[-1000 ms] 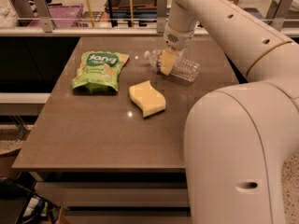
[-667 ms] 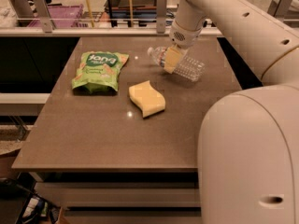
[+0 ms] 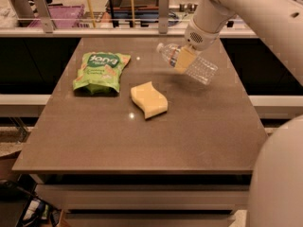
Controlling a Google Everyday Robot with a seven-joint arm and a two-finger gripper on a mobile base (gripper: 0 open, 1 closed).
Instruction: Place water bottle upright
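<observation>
one counter [image 3: 142,145], seen from its near edge, carries three loose items and one arm. item count: one water bottle [image 3: 202,69], one green snack bag [image 3: 98,72], one yellow sponge [image 3: 148,100]. the snack bag lies flat toward the far left corner, well in from the left edge. the sponge lies flat near the middle of the counter, just beside the bag's lower right corner but apart from it. the water bottle is over the far right part of the counter, short of the far edge and in from the right edge. it is tilted, close to lying, with its white cap [image 3: 160,47] higher and pointing to the far left and its base lower, toward the right edge. it appears to be held clear of the surface, with a dim shadow on the counter below it. one white arm [image 3: 236,8] enters from the upper right and slopes down and leftward to its wrist above the bottle. the single gripper [image 3: 183,61] points downward from that wrist and is clamped across the bottle's middle; one tan finger [image 3: 185,58] crosses the front of the bottle between neck and ribbed body. a rounded white part of the robot [image 3: 279,183] fills the lower right, beside the counter's near right corner.
</observation>
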